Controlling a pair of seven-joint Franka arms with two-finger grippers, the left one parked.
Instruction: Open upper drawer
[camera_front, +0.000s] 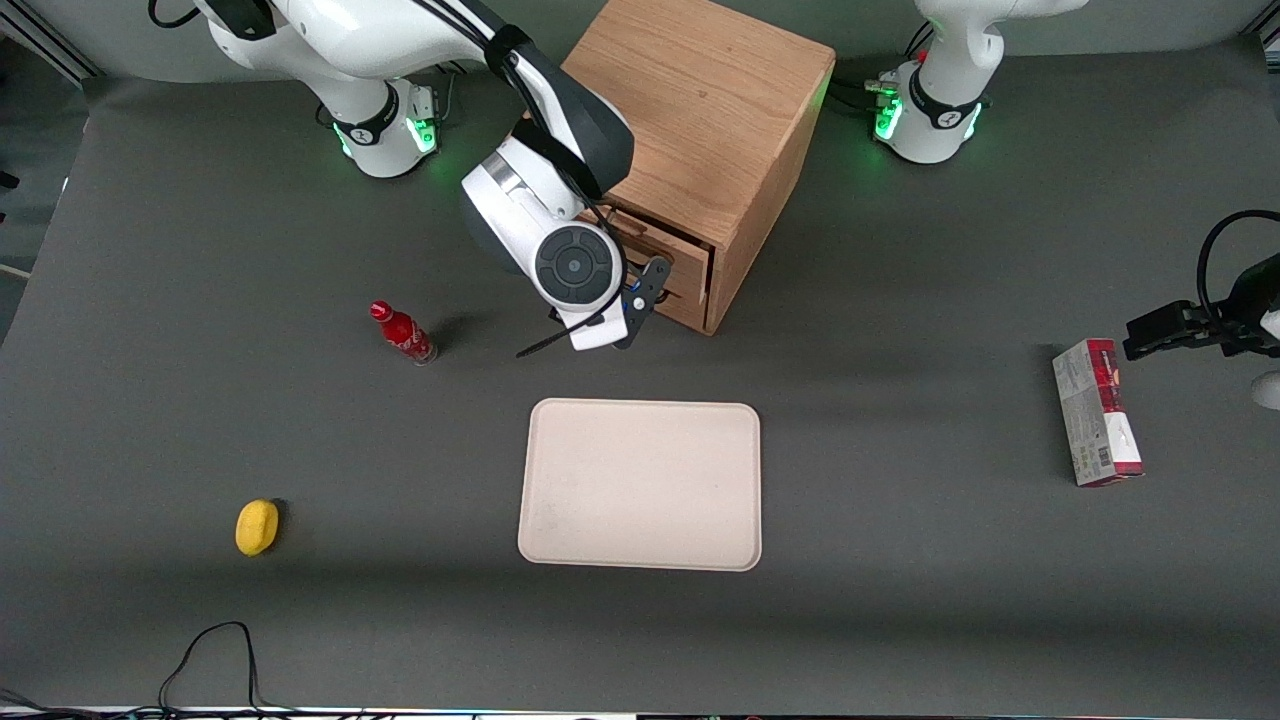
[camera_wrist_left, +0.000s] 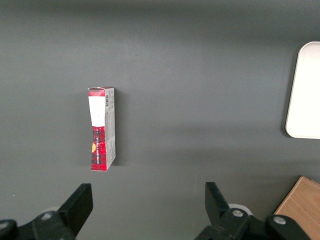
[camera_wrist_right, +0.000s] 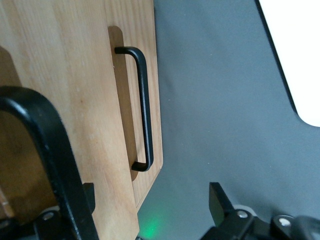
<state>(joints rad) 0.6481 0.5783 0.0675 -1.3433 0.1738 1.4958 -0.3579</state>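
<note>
The oak cabinet (camera_front: 700, 110) stands at the back middle of the table. Its upper drawer (camera_front: 672, 240) looks pulled out a little. In the right wrist view the upper drawer's light-wood front (camera_wrist_right: 60, 75) is very close, and its black bar handle (camera_wrist_right: 47, 145) curves just beside one finger (camera_wrist_right: 88, 200). The bottom drawer (camera_wrist_right: 152, 60) with its own black handle (camera_wrist_right: 144, 110) shows farther off. My right gripper (camera_front: 640, 300) is right in front of the drawers. It is open (camera_wrist_right: 152, 190) and holds nothing, with the upper drawer front's edge between its fingers.
A beige tray (camera_front: 641, 485) lies nearer the front camera than the cabinet. A red bottle (camera_front: 402, 333) stands beside the gripper, and a yellow object (camera_front: 257, 526) lies toward the working arm's end. A red and white box (camera_front: 1097, 412) lies toward the parked arm's end.
</note>
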